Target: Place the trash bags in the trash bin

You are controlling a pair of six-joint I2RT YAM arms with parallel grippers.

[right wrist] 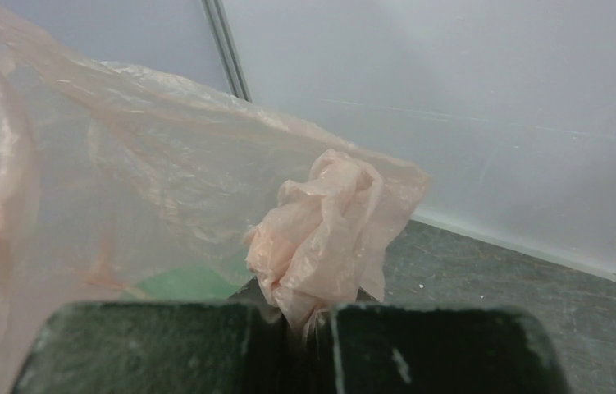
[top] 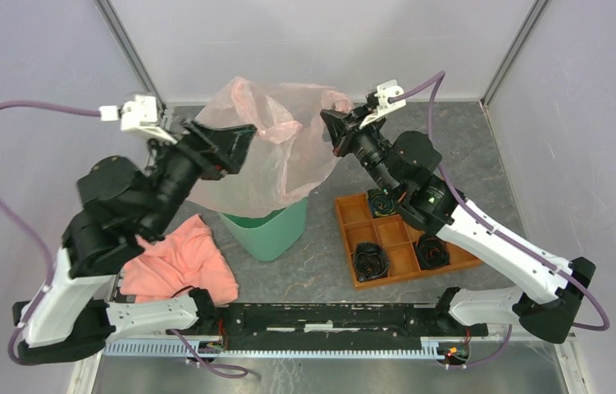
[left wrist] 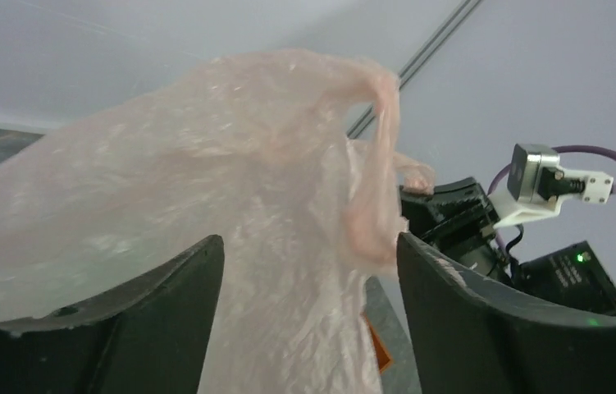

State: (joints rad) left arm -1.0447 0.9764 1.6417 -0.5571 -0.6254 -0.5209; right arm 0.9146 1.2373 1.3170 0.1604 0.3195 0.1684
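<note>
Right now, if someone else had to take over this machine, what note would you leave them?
Left gripper: open, fingers either side of the trash bag, not clamping it.
Right gripper: shut on a bunched corner of the bag.
The bag is held up above the trash bin, with its lower film draping over the rim.
Done: the bag is lifted and over the bin.
Left: push it down inside, then release.
</note>
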